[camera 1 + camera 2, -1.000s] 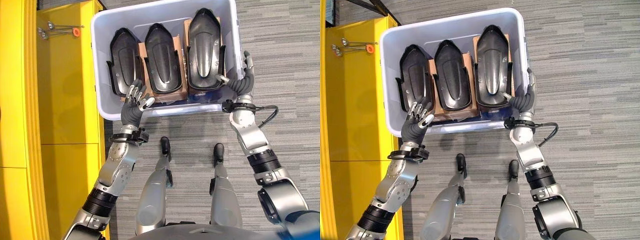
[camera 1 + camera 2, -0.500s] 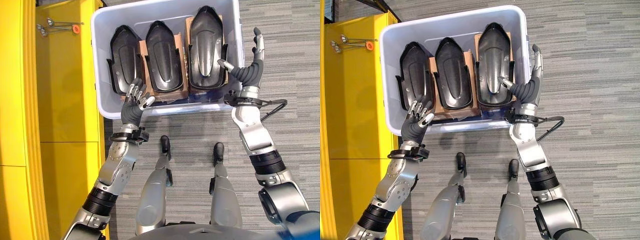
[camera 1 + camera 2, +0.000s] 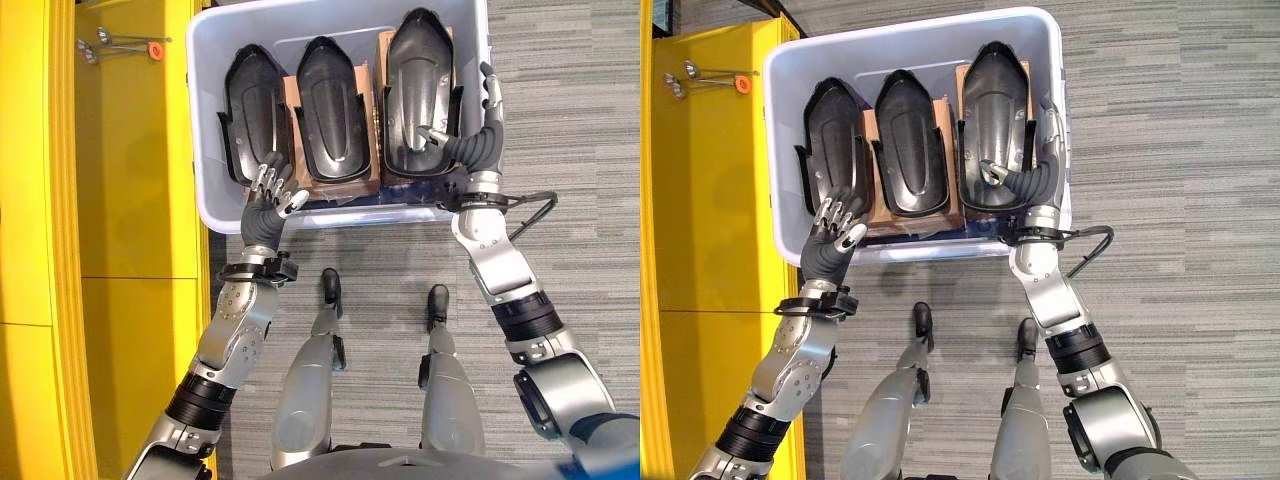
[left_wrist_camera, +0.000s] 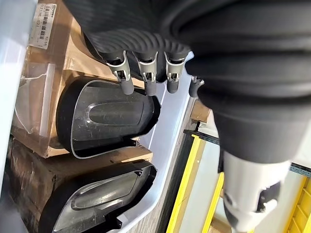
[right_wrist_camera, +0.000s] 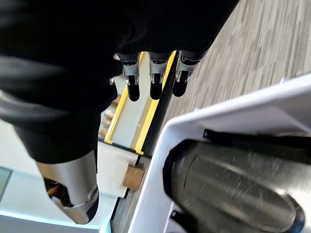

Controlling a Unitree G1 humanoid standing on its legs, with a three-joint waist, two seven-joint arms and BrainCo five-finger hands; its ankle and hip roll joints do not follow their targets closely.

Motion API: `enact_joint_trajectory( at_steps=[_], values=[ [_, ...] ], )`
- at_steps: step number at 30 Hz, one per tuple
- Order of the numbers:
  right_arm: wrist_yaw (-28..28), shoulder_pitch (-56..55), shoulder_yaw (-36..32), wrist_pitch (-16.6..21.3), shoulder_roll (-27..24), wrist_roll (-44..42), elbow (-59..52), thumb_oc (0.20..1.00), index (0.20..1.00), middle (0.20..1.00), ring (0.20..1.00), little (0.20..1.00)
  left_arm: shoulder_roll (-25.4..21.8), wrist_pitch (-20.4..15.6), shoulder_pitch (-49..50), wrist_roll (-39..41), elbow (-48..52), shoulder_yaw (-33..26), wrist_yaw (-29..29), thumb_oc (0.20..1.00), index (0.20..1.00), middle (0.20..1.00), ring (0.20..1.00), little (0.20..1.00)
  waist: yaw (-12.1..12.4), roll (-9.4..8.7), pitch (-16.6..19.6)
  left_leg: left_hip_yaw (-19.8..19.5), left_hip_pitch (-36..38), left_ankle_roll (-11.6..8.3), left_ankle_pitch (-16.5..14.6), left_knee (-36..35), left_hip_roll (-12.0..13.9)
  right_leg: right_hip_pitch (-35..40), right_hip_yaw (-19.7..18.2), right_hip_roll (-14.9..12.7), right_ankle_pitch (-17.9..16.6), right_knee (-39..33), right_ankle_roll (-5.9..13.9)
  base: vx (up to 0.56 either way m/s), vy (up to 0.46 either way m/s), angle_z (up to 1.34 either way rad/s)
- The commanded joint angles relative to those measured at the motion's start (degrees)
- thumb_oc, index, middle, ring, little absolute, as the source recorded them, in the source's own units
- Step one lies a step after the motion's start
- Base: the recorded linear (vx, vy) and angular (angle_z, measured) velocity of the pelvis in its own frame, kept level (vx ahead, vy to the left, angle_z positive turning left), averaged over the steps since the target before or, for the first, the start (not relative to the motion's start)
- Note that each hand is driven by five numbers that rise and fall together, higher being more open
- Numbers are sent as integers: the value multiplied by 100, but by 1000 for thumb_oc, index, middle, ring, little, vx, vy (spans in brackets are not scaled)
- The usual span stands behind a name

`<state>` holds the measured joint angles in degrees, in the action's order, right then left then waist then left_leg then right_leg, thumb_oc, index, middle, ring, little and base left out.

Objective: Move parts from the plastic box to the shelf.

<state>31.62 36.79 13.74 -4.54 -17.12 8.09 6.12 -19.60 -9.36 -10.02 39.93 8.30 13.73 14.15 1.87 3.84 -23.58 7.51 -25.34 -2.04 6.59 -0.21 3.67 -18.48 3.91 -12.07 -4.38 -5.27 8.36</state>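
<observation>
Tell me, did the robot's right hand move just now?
Yes. The right hand was outside the plastic box by its right wall; it has come in over that wall, beside the rightmost black part.

Head stereo pair looking down, wrist cameras close over plastic box (image 3: pixel 205 120)

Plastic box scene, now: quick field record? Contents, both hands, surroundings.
container: plastic box, on the carpeted floor
contents: three black parts side by side, brown cardboard between them
left hand: open, over the box's near left corner, holding nothing
right hand: open, thumb above the rightmost part, fingers along the box's right wall
beside box: yellow shelf on the robot's left
</observation>
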Motion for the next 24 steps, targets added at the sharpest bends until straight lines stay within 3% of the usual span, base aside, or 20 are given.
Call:
enact_joint_trajectory(
  at_steps=[1, 24],
  values=[
    [-42, 429, -44, 285, -138, 148, -152, 1000, 1000, 1000, 1000, 1000, -289, -340, -67, 59, 689, -32, -24, 1000, 1000, 1000, 1000, 1000, 111, -127, 185, -237, 105, -262, -98, 262, 207, -650, -489, -160, -502, 672, -105, 0, 0, 0],
    [175, 736, -234, 70, -387, 148, 1090, 1000, 1000, 1000, 1000, 1000, -327, -407, -118, 112, 664, 73, -70, 1000, 1000, 1000, 1000, 1000, 178, -76, 94, -288, -80, -231, -112, 315, 181, -832, -481, -139, -497, 753, -106, 0, 0, 0]
  ],
)
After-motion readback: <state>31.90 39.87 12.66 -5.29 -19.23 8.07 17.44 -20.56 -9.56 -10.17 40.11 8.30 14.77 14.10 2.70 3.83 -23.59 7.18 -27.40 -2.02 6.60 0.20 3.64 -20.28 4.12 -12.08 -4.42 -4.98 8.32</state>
